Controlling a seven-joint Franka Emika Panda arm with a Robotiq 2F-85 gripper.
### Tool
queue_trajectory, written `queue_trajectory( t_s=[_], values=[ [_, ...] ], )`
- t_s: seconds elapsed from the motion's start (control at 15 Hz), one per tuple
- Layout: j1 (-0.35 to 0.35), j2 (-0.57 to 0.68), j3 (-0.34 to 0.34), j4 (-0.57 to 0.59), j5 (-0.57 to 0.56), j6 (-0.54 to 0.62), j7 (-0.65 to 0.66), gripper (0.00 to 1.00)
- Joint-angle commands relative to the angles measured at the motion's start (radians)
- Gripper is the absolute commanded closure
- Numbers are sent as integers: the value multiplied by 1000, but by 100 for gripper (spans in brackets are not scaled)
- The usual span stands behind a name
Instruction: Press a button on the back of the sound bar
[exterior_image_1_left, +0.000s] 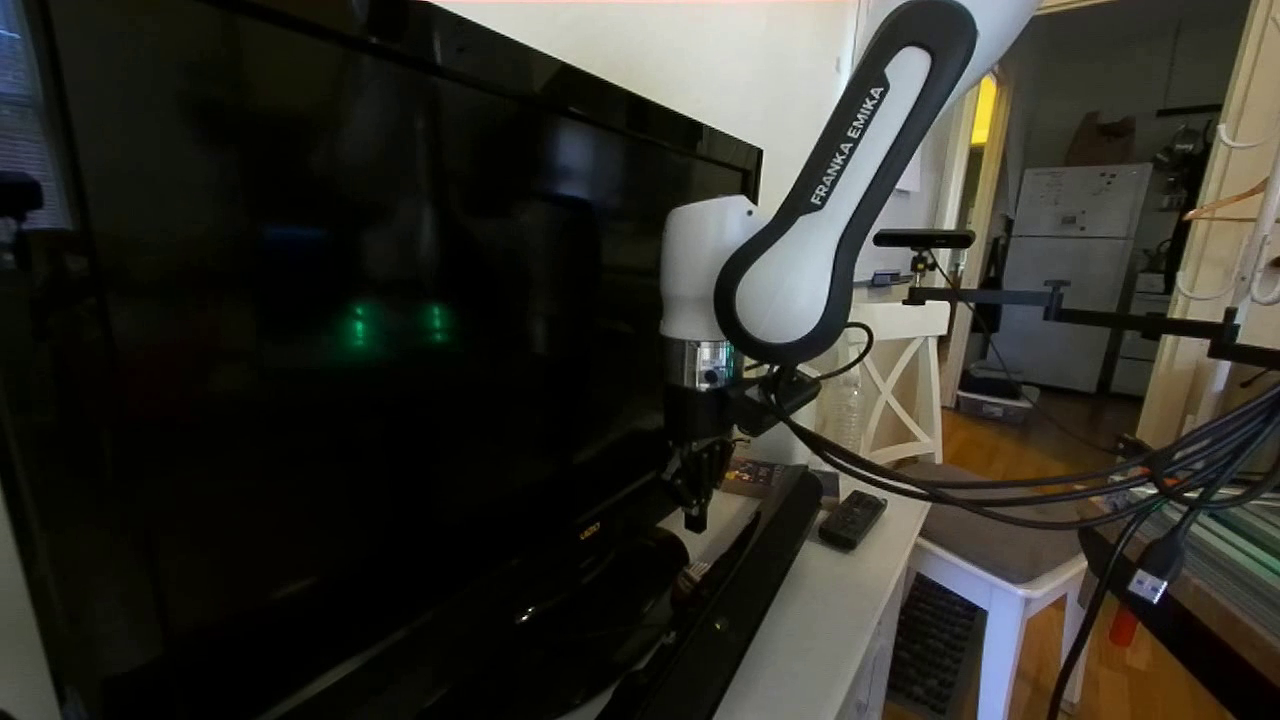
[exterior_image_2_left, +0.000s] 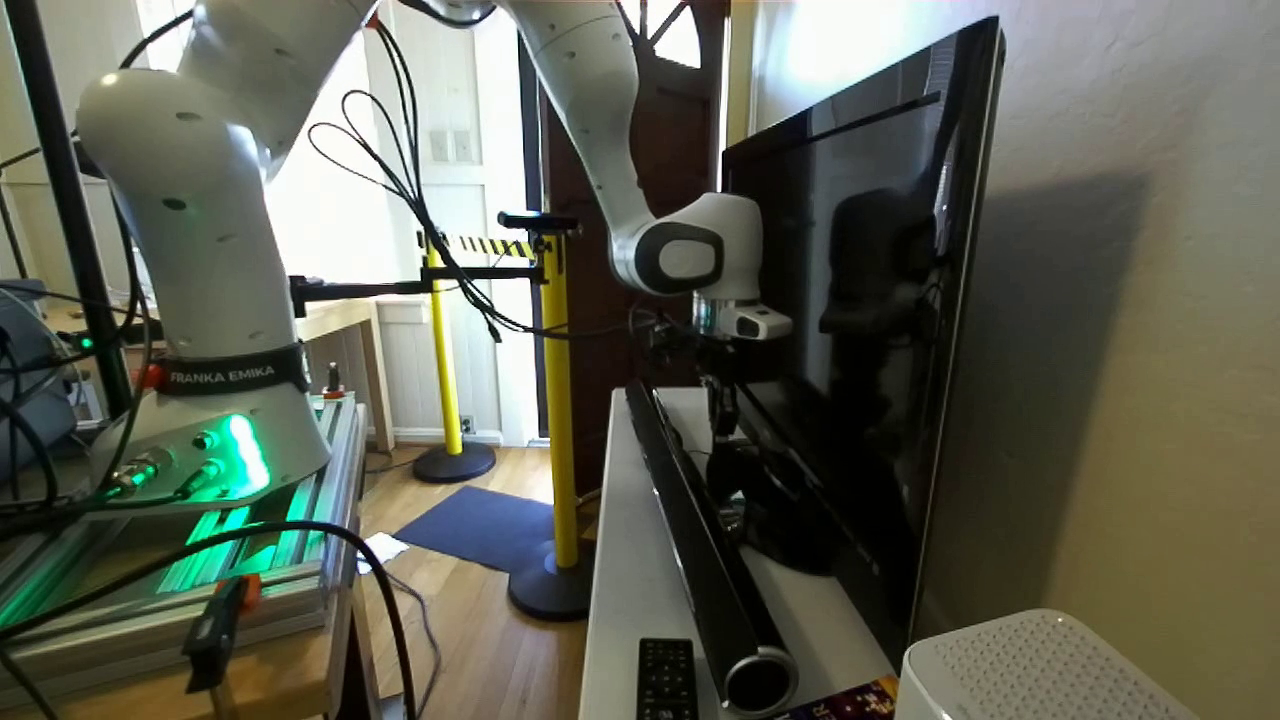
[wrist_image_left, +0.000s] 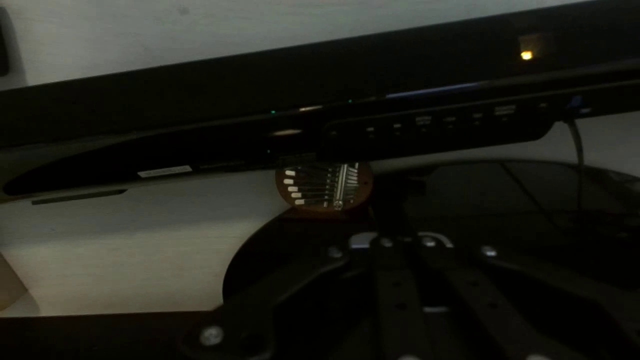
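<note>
Here, from left in an exterior view, a TV (exterior_image_1_left: 350, 420) looms beside the hand (exterior_image_1_left: 695, 521), closed on nothing just behind the sound bar (exterior_image_1_left: 735, 590) on the counter (exterior_image_1_left: 825, 610). Too hard a push may skid the seemingly unbraced sound bar forward rather than register a press.

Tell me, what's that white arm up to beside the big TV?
A robot arm points its closed fingers down between the TV and the long black sound bar. They seem to hold nothing and look apart from the bar. The job is to press a button on the bar's back, which doesn't appear to be happening at this moment. The wrist view shows a panel with small markings there, too dark to pick out a button.
</note>
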Motion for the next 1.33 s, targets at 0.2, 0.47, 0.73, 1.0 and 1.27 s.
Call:
queue_trajectory(
  t_s=[0.2,0.47,0.73,1.0,1.27],
  values=[
    [-2,-157,16,-130,44,-11,21,100],
    [17,-262,-2,-250,31,16,46,100],
    [66,-391,-66,-370,-52,-2,141,68],
    [70,-564,-101,-444,-209,-100,199,42],
    [-3,-733,-46,-425,-330,-295,196,15]
  ],
)
